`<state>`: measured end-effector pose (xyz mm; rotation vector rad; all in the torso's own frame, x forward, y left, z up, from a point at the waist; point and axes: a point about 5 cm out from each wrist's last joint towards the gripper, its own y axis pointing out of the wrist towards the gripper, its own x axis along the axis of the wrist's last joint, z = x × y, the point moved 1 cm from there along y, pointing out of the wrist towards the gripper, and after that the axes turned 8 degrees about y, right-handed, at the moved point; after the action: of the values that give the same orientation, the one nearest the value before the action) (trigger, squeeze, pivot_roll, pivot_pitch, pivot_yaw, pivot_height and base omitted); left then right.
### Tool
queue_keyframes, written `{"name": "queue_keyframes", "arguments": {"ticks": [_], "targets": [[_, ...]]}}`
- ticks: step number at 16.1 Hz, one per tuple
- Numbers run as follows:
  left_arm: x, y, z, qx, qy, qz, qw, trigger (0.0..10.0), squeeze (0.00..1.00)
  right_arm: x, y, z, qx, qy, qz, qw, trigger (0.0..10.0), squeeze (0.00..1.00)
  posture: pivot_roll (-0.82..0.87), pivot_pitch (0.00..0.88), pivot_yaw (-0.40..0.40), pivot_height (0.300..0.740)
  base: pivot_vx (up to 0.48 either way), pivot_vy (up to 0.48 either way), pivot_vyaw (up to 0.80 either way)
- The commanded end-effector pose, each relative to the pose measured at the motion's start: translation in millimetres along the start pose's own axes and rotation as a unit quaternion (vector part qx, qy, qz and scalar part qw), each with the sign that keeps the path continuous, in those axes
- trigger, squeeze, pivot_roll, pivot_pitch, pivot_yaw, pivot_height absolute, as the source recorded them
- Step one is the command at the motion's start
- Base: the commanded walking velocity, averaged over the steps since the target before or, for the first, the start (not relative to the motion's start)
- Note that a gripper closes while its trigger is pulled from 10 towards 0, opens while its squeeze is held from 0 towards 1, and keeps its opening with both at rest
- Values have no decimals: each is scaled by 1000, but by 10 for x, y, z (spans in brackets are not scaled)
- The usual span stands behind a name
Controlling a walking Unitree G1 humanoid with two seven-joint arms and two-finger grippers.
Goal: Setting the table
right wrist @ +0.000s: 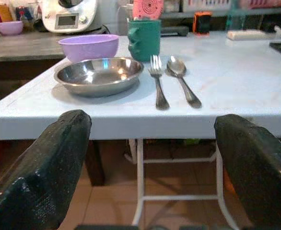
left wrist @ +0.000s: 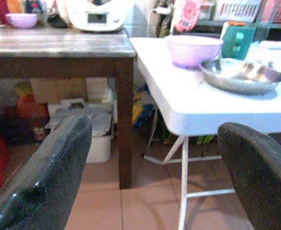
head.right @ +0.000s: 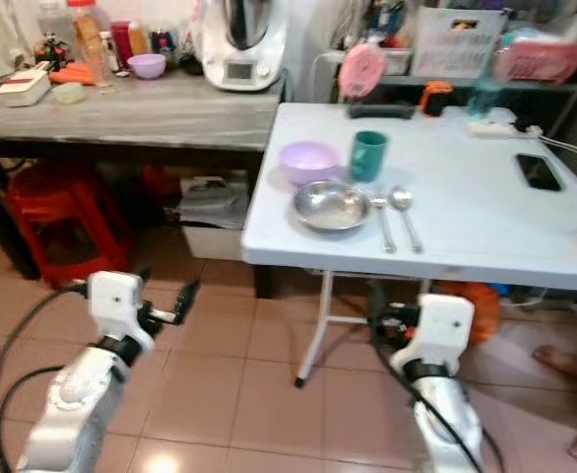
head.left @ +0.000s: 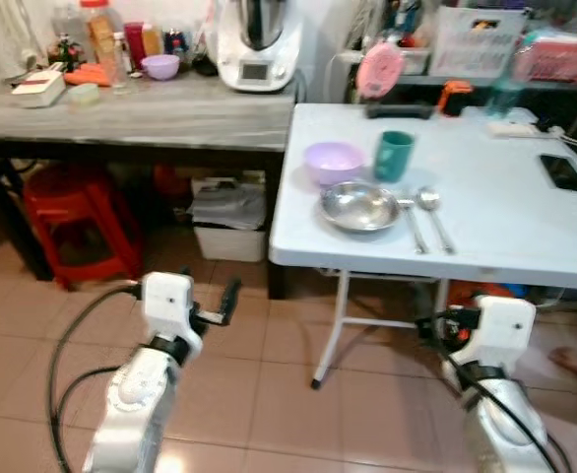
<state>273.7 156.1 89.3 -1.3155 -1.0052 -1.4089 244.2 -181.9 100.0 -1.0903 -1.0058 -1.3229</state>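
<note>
We stand before a white folding table [head.left: 505,222] on a tiled floor [head.left: 269,394]. Near its front edge sits a steel bowl [head.left: 359,208] — fork [head.left: 413,225] and spoon [head.left: 432,215] just beside it, a purple bowl [head.left: 333,161] and green cup [head.left: 394,156] behind. A grey wooden counter [head.left: 141,118] adjoins the table. Our left gripper [left wrist: 145,167] and right gripper [right wrist: 150,163] hang low, fingers spread wide, holding nothing.

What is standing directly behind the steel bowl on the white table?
Behind the steel bowl stand a purple bowl and a green cup on the white table. What the cup holds cannot be seen; its inside is hidden.
</note>
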Motion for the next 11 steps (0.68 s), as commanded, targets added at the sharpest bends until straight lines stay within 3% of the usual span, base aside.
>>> {"name": "queue_keyframes", "arguments": {"ticks": [1, 7, 11], "targets": [[10, -14, 59, 9, 5, 1, 1000, 10000, 0, 15, 15, 60, 11, 4, -3, 1000, 10000, 0, 7, 0, 8, 740, 0, 0, 0], [80, -3, 8, -16, -21, -21, 999, 10000, 0, 22, 18, 59, 11, 4, -5, 1000, 10000, 0, 2, 0, 8, 740, 0, 0, 0], [93, -15, -17, -28, -26, -27, 999, 10000, 0, 20, 14, 58, 12, 3, -4, 1000, 10000, 0, 1, 0, 8, 740, 394, 0, 0]]}}
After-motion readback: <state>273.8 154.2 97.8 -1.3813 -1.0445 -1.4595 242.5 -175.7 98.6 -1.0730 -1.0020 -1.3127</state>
